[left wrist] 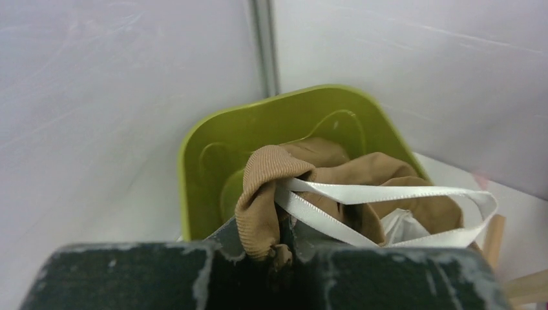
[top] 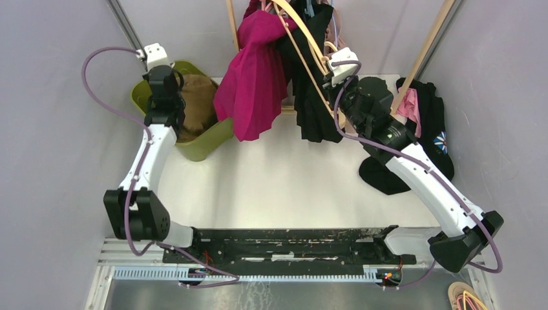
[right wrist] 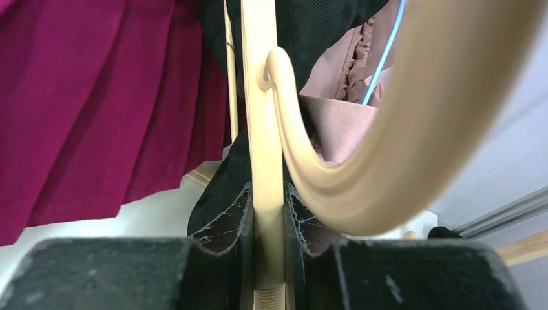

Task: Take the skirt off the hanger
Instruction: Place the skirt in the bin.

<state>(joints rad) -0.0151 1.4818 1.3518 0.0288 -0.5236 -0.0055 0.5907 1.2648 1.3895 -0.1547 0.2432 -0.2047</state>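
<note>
Left claw (left wrist: pixel 284 248): clamped on the brown skirt's (left wrist: pixel 265 194) ribbed edge.
Right claw (right wrist: pixel 268 213): clamped on the hanger (right wrist: pixel 262 129) bar.
Skirt: bunched in the green bin (left wrist: pixel 213 148), white ribbon (left wrist: pixel 362 192) on top.

The left white-shelled arm (top: pixel 147 161) and the right white-shelled arm (top: pixel 432 187) are wearing bulky black joint housings. Thin purple cables (top: pixel 97 61) are running along each. White boxy wrist cameras (top: pixel 155 55) are capping them. The black gripper fingers (right wrist: pixel 227 226) are showing pale scratches and chipped paint, and the long black base plate (top: pixel 284 244) is looking scuffed too.
</note>
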